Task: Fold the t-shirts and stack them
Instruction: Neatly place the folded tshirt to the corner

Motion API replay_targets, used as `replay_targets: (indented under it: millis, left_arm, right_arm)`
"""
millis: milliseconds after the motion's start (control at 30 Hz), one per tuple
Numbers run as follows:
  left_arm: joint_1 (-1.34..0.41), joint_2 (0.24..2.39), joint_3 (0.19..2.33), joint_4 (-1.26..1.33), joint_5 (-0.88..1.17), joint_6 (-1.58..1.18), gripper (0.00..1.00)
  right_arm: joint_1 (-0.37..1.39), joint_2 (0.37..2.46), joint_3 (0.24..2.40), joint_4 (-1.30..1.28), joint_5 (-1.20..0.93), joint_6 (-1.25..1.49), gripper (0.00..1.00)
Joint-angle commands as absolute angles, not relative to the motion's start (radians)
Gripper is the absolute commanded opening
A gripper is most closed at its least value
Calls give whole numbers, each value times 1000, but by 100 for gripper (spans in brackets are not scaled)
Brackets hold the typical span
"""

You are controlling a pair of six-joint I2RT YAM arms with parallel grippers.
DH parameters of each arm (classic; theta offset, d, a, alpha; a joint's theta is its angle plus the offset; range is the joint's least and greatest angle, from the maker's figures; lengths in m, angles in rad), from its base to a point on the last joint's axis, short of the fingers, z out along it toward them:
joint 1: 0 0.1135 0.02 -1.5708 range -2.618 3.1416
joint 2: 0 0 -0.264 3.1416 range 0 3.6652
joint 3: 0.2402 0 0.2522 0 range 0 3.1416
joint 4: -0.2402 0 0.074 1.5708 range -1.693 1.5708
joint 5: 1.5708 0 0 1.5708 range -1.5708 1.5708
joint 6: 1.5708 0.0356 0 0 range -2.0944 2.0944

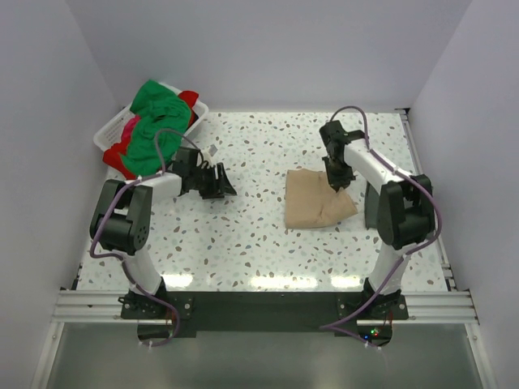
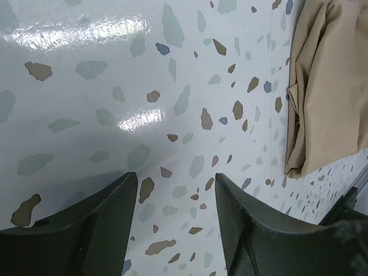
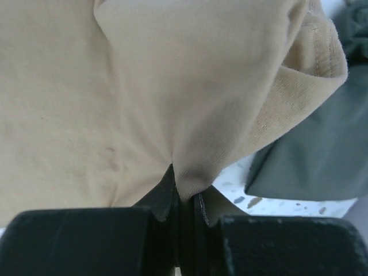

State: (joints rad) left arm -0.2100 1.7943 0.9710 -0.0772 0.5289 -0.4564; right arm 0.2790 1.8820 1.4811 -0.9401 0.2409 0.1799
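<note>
tan t-shirt [image 1: 318, 198], green and red shirts [image 1: 156, 109], speckled table [image 1: 243, 235]

White-walled lab cell, terrazzo tabletop [image 1: 259, 239]

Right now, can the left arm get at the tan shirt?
Probably yes: the left claw is open, only bare table lies between it and the tan shirt, though the right claw pinches its edge.

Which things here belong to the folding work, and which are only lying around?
Job: tan t-shirt, pinched by the right gripper; green t-shirt and red t-shirt, piled in the white basket.
Lying about: the white basket itself; left gripper, open, empty.
</note>
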Motion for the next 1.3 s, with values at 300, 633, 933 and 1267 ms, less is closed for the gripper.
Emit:
replay_targets:
  millis: [300, 633, 933, 1267]
  left_arm:
    - [-201, 1763, 940, -37, 610, -403, 61]
    - [-201, 1775, 920, -15, 641, -416, 61]
    - [-199, 1784, 916, 21, 649, -422, 61]
    - [-199, 1786, 911, 23, 649, -420, 61]
  right_arm:
    - [270, 1674, 1549, -1169, 541, 127, 0]
    - [213, 1609, 1574, -1247, 653, 72, 0]
    - [161, 1545, 1617, -1227, 637, 20, 0]
    - [147, 1580, 1687, -1226, 611, 6, 0]
